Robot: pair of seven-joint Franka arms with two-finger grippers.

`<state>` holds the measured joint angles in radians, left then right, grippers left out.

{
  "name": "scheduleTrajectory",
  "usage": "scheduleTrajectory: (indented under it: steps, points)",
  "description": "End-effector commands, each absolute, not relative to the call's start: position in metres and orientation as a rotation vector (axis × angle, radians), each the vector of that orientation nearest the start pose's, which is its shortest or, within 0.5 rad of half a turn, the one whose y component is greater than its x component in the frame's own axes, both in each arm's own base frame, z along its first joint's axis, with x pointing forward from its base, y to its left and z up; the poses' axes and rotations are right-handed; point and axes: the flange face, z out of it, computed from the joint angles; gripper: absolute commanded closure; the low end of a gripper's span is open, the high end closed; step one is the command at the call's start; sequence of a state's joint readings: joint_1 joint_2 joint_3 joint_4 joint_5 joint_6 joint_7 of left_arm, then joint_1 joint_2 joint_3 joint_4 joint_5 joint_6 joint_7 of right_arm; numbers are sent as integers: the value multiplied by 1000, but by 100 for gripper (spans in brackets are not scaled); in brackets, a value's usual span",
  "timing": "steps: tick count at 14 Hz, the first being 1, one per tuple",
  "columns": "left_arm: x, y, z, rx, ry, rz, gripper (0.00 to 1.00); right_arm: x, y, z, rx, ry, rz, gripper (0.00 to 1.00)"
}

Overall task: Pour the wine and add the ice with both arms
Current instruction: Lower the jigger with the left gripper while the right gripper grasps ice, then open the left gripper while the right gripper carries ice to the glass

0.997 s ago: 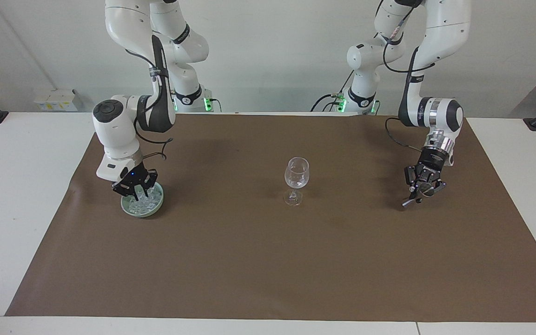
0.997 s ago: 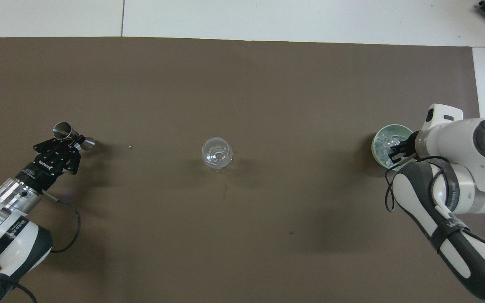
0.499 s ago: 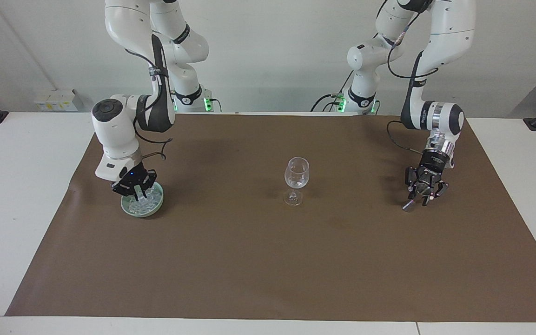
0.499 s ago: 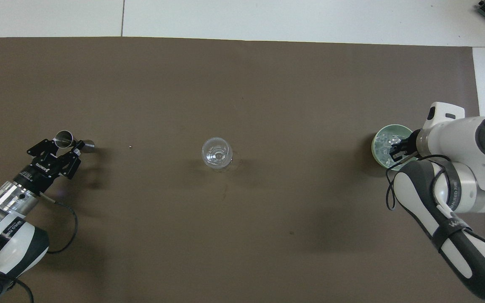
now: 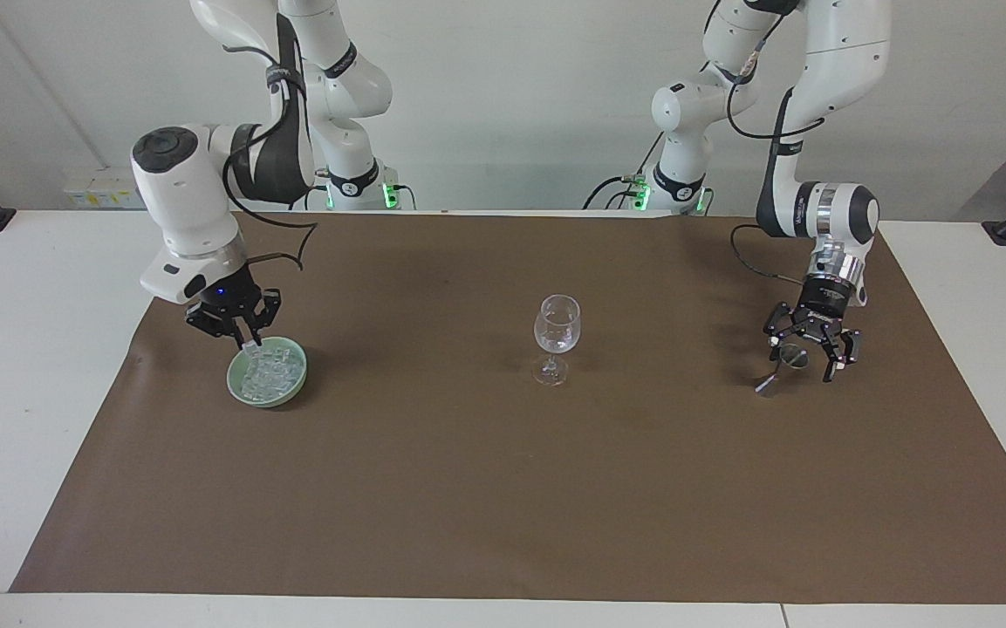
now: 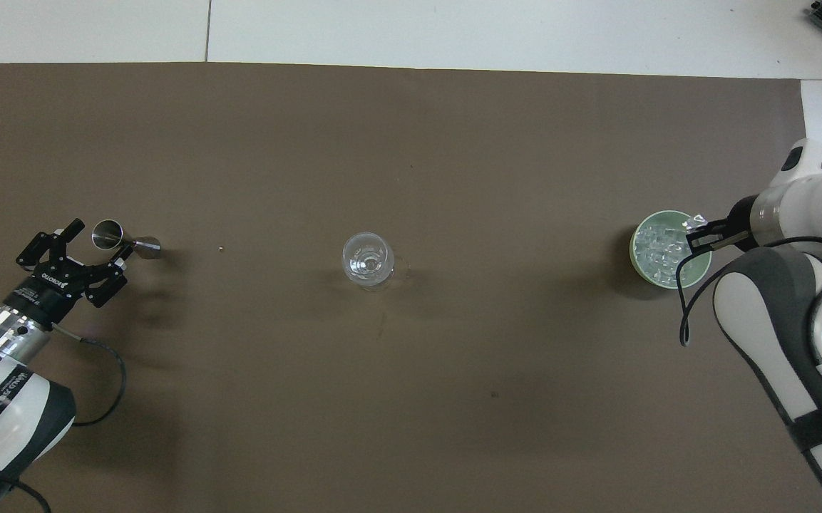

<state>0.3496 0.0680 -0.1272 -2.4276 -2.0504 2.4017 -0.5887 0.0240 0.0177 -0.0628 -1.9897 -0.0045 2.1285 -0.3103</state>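
**Right gripper.** The right gripper (image 5: 247, 338) is clenching one ice cube (image 5: 250, 347) between its fingertips. It is hanging at the left side of the facing view, over the rim of the green bowl (image 5: 269, 401), on the side nearer the robots. The cube is lifted clear of the remaining ice (image 5: 274, 373), which is lying heaped in the bowl. In the overhead view the gripper (image 6: 696, 231) is sitting over the bowl's rim (image 6: 633, 249) at the right edge of the frame.

**Governing relation.** The wine glass (image 5: 557, 338) is standing upright at the centre of the frame, well apart from the bowl. It is lying sideways from the jaws, along the table toward the left arm's end, at about the same height in the frame. The cube is compact and has no long axis to align. Judged from this, the next move is calling for a level carry until the cube is over the mouth of the glass (image 6: 368, 261). No coloured liquid is showing in the glass.

**Left gripper.** The left gripper (image 5: 804, 358) is standing released, fingers spread, low over the brown mat (image 5: 468, 488) at the right of the facing view. A metal measuring cup (image 5: 783, 362) is standing upright just beside its fingers; whether they are touching cannot be determined.
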Motion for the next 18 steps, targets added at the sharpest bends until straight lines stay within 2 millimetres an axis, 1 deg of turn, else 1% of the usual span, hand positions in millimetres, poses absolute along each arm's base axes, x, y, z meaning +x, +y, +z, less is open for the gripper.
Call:
scheduleTrajectory:
  steps: [1,2,4,6,7,9,10,11,14,15,18]
  points:
    - [466,62,317,592,2009,-157,0,567,11,504,-3086,-234,-183,100]
    - [462,50,327,625,2036,-109,0,565,27,514,-3085,-179,-173,100]
    - [454,30,348,683,2087,15,0,561,71,528,-3078,-77,-156,100]
    - [444,20,374,699,2121,142,0,555,120,530,-3062,62,-174,100]
    - [439,13,385,716,2117,184,0,553,138,531,-3049,111,-187,100]
    - [435,4,407,792,2077,274,0,546,180,535,-2969,193,-216,100]
    - [437,-1,416,827,2065,319,0,542,199,539,-2922,243,-232,100]
    - [442,-11,426,856,2049,350,0,537,221,541,-2882,269,-248,100]
    - [459,-15,452,898,1989,420,0,523,281,549,-2723,360,-284,100]
    - [465,-16,456,936,1967,447,0,520,298,548,-2680,392,-292,100]
    - [482,-15,470,1080,1872,555,0,512,332,536,-2630,421,-273,100]
